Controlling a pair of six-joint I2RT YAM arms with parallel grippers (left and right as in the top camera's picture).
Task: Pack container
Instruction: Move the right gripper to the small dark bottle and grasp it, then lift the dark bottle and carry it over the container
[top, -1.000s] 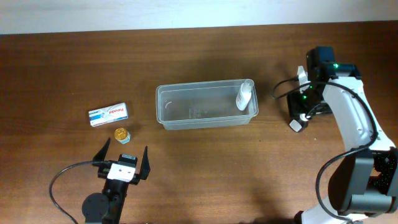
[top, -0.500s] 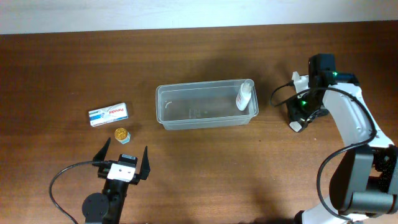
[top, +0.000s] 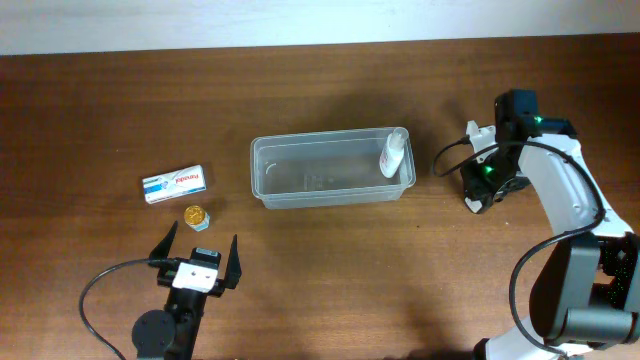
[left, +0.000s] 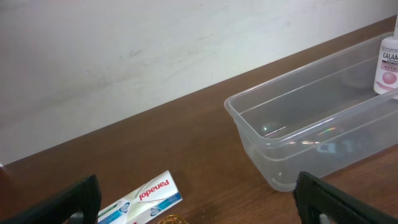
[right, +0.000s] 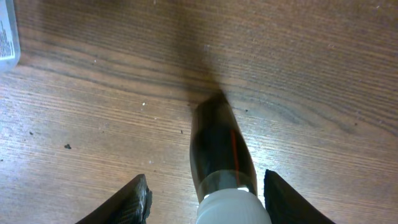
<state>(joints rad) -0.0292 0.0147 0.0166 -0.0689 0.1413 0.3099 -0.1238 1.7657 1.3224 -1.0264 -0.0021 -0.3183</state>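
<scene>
Container (top: 322, 191): clear smooth plastic tub, rectangular w/ rounded corners, mid-surface, long axis parallel to far edge. Left tool (top: 203, 238) fingers apart by near edge; right tool (right: 205, 180) apart, straddling dark tapered bottle (right: 217, 146).

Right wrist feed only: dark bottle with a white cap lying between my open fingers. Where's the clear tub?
Observer: Overhead shows the clear plastic rectangular container mid-table, on the left-arm side of the right gripper and apart from it.
Operator: Anything in it?
Observer: One white plastic bottle, at the end nearest your arm.
Operator: What's left outside?
Observer: Besides the dark bottle with the white cap, a white-and-blue cardboard box and a small gold-topped round item lie beyond the container's far end, ahead of the open left gripper.
</scene>
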